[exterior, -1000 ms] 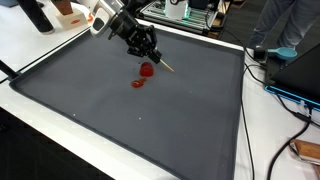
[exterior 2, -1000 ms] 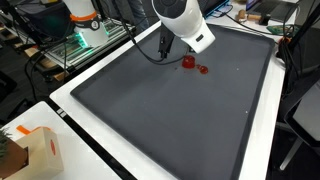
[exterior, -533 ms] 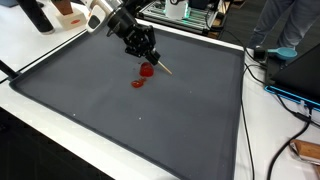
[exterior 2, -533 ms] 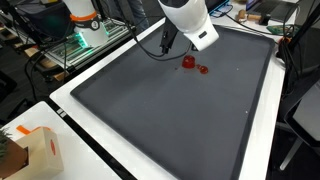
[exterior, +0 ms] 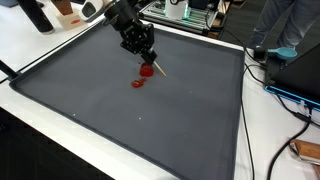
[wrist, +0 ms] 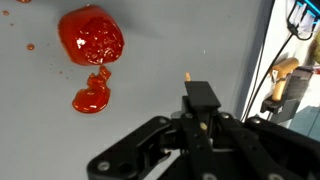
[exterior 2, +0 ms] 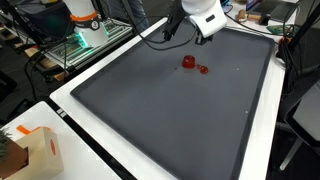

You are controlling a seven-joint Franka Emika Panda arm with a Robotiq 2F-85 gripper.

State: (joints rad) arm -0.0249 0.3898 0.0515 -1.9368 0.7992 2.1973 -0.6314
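Two red patches here: a lumpy, glossy blob (wrist: 92,35) and a smaller puddle (wrist: 90,99) joined to it, both ahead of my gripper (wrist: 200,110), off to one side; I'm pinching a thin pale stick (exterior: 157,69).

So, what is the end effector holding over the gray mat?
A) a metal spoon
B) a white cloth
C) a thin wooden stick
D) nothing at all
C: in the wrist view the end effector is closed on a thin wooden stick. The stick's tip pokes out over the gray mat, to the side of the red blob.
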